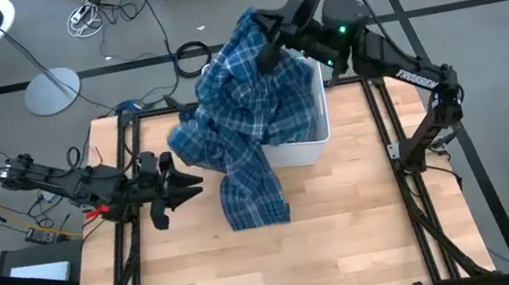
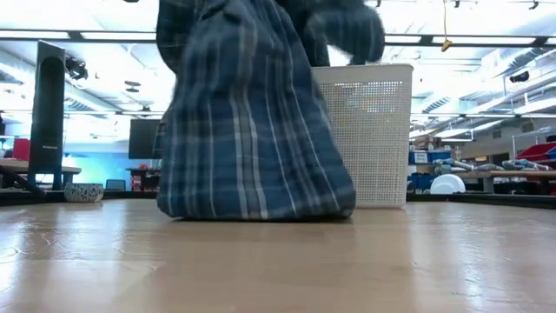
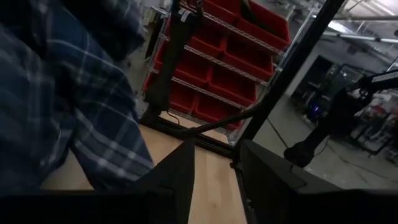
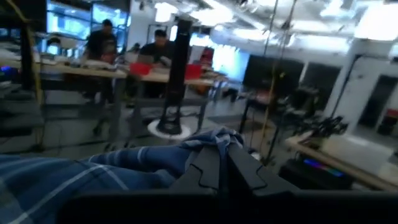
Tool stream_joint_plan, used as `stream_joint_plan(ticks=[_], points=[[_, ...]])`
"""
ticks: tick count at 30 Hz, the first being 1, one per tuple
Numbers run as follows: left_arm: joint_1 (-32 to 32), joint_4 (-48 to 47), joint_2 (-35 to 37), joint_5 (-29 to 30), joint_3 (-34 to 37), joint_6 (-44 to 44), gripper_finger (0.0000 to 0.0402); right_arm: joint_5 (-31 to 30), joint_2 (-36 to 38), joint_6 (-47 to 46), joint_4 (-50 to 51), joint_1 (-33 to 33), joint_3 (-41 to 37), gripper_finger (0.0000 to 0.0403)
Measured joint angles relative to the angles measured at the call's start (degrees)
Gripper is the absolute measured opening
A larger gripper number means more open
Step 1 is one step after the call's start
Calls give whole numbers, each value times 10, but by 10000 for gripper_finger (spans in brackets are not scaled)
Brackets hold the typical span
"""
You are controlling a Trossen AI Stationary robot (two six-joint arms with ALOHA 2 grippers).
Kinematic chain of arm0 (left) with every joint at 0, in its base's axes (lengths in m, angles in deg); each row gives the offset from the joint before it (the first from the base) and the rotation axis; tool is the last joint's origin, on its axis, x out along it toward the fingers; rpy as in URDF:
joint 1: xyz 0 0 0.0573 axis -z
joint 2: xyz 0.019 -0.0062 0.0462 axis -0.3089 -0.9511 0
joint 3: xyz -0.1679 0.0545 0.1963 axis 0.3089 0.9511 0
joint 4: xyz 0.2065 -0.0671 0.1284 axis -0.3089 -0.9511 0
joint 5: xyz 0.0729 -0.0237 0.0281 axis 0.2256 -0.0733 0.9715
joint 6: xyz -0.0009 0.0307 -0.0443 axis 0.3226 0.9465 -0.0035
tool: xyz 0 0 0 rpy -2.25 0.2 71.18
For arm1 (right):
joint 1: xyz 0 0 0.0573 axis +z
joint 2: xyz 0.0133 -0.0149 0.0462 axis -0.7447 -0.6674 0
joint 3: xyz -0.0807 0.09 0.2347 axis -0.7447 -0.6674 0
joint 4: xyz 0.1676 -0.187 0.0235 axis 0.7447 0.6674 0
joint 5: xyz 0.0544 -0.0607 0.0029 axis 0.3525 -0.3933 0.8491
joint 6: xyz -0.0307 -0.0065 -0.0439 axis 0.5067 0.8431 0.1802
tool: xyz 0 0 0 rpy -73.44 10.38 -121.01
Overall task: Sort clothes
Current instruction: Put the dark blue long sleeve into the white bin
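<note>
Hanging from the right gripper point(image 1: 269, 37), fingers clamped on it, the navy plaid shirt point(image 1: 242, 124) drapes over the white bin point(image 1: 317, 123) at the surface's far edge; sorting looks barely begun, left gripper point(image 1: 180, 186) waiting with fingers apart.

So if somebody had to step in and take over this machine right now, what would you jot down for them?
Right tool: shut on the navy plaid cotton shirt, holding its top high above the white perforated plastic bin.
Left tool: open, empty, high over the wooden table beside the shirt's hanging end.
Shirt: draped down from the bin, its lower end resting on the table in front of it.
Done: shirt lifted up over the bin.
Left: get the shirt fully down into the bin. Whether other clothes are in the bin cannot be seen.
</note>
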Motion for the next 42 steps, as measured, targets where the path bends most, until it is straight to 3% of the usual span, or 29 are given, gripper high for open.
stream_joint_plan(ticks=[4,7,17,25,28,34,42], points=[[0,0,16,0,9,-5,135,76,-3,-43,117,-11,-6,4],[0,1,37,0,9,7,135,90,-16,-100,215,-4,-33,4],[0,-37,127,0,8,51,135,156,-118,-277,285,-3,-140,5],[1,-52,134,-3,8,34,135,327,-214,-390,332,-43,-146,9],[1,-79,134,-4,8,9,135,361,-232,-399,361,-52,-144,8],[1,-98,133,-4,8,-22,135,341,-219,-387,414,-54,-147,8],[1,-98,133,-2,8,-18,135,311,-151,-374,460,-60,-149,8]])
